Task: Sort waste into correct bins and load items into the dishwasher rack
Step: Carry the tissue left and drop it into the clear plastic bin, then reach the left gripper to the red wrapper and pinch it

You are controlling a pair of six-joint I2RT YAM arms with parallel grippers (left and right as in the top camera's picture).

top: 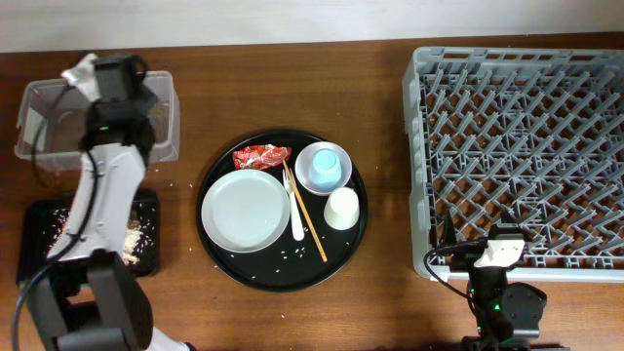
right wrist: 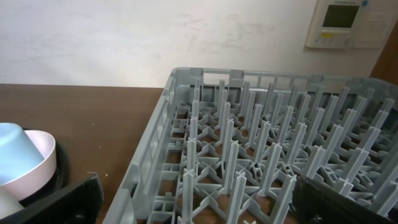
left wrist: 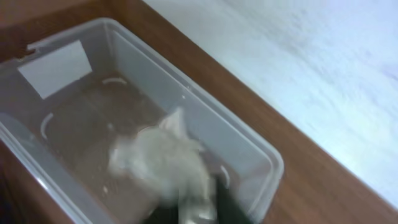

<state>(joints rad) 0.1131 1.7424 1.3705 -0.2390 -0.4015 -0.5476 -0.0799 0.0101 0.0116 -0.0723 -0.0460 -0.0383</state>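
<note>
I record the crumpled white tissue pinched in the left hand, whose fingers close narrowly on its lower edge; blur hides finer detail. The tissue hangs over the clear tub, within its rim line, one peak pointing toward the far wall. In the overhead view the tub's long axis runs left to right on the surface. A white label on the tub wall bears no writing I can read. The right hand stands wide open and empty at the near edge of the dishwasher rack.
</note>
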